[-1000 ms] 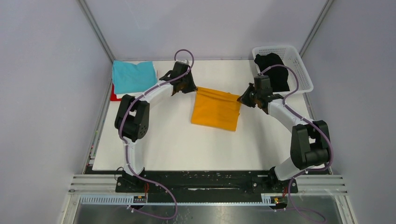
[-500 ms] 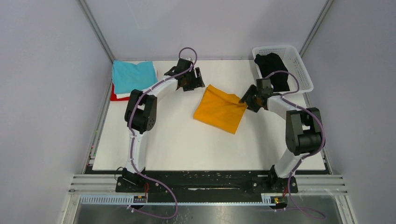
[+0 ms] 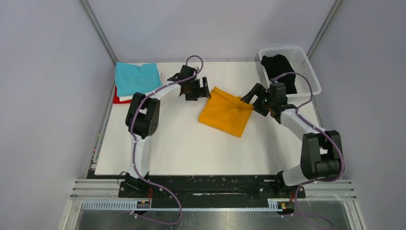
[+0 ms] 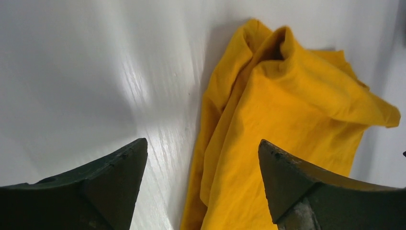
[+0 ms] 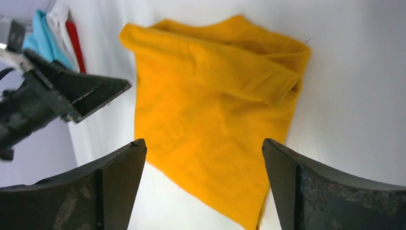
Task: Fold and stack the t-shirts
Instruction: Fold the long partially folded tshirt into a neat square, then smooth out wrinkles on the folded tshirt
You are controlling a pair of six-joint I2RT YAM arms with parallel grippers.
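A mustard-orange t-shirt (image 3: 226,112) lies folded on the white table (image 3: 167,143), loose and rumpled at its far edge. My left gripper (image 3: 198,89) hovers open at the shirt's far-left corner, holding nothing. In the left wrist view the gripper (image 4: 202,141) stands wide over the shirt's (image 4: 287,110) edge. My right gripper (image 3: 253,98) is open at the far-right corner. In its wrist view the gripper (image 5: 203,141) is spread above the orange cloth (image 5: 210,96). A teal t-shirt (image 3: 137,78) tops a stack with white and red (image 3: 116,98) t-shirts beneath. A black t-shirt (image 3: 280,71) sits in the basket.
The white lattice basket (image 3: 307,64) stands at the far right corner. The stack of shirts lies at the far left corner by the table edge. Grey walls close in both sides. The left arm's fingers (image 5: 81,91) show in the right wrist view.
Both grippers have gone from shut on the orange t-shirt's far corners to open. The shirt has dropped and lies flat, turned slightly. The left gripper has come down a little toward it.
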